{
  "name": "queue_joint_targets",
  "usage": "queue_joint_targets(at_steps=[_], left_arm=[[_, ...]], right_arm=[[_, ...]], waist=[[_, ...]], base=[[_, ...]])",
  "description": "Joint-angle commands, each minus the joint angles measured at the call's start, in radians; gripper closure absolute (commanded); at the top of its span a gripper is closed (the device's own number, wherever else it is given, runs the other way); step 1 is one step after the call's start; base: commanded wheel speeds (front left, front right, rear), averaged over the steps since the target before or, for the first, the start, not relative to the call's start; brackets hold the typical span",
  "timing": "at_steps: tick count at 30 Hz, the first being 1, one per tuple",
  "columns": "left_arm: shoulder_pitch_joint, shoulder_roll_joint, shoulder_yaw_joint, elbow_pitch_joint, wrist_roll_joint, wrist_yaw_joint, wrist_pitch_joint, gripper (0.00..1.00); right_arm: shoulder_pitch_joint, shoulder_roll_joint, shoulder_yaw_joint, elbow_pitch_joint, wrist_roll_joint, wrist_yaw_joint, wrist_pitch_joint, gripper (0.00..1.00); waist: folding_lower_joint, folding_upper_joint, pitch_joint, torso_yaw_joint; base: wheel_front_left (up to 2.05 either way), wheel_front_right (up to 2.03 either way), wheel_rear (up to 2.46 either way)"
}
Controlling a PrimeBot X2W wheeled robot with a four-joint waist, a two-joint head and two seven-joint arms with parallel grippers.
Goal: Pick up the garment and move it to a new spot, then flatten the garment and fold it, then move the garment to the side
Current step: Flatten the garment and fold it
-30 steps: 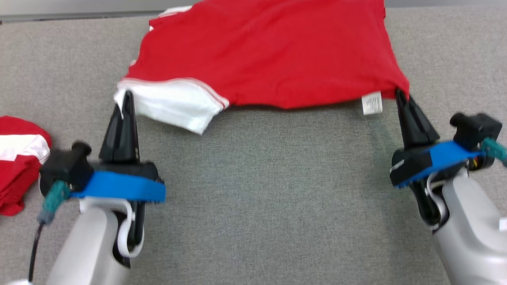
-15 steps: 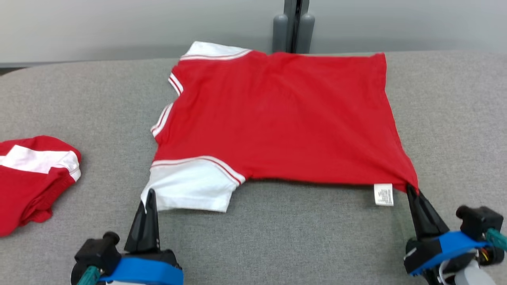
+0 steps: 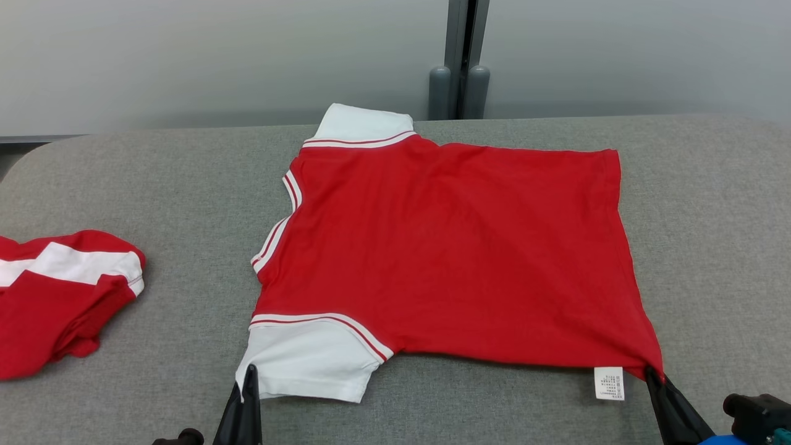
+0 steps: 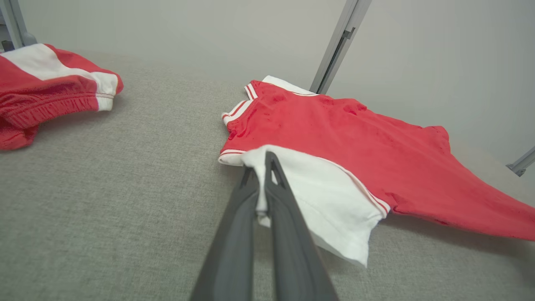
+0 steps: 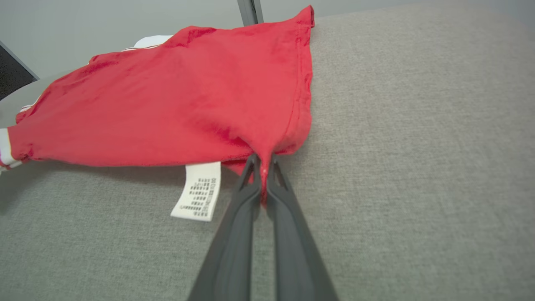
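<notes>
Head view shows the red garment (image 3: 457, 247) spread flat on the grey table (image 3: 154, 179). Left gripper (image 4: 263, 167) pinches its white sleeve (image 4: 317, 188); right gripper (image 5: 262, 163) clamps the hem corner, apparently lifted slightly, beside the care label (image 5: 198, 190).

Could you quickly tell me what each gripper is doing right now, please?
Left gripper: shut on the red shirt's white sleeve.
Right gripper: shut on the red shirt's hem corner.

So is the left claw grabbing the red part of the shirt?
No, the left gripper is pinched shut on the white sleeve of the shirt, not on its red cloth.
</notes>
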Motion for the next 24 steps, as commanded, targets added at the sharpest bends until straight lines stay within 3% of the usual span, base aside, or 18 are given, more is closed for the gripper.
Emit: queue_joint_targets(at_steps=[1, 10, 24], left_arm=[[0.002, 0.006, 0.002, -0.008, 0.003, 0.003, 0.004, 1.00], [-0.057, 0.022, -0.013, 0.043, 0.017, -0.030, -0.001, 1.00], [-0.236, 0.076, 0.009, 0.115, 0.050, -0.104, -0.009, 1.00]], right_arm=[[0.016, 0.006, -0.008, -0.014, -0.007, 0.000, 0.009, 1.00], [-0.013, 0.028, -0.009, -0.059, -0.027, 0.000, 0.053, 1.00], [-0.161, -0.004, 0.018, 0.008, -0.017, 0.000, 0.083, 1.00]], waist=[[0.0002, -0.0001, 0.001, -0.001], [0.0002, -0.0001, 0.026, -0.020], [0.0002, -0.0001, 0.073, -0.037]], base=[[0.00, 0.00, 0.00], [0.00, 0.00, 0.00], [0.00, 0.00, 0.00]])
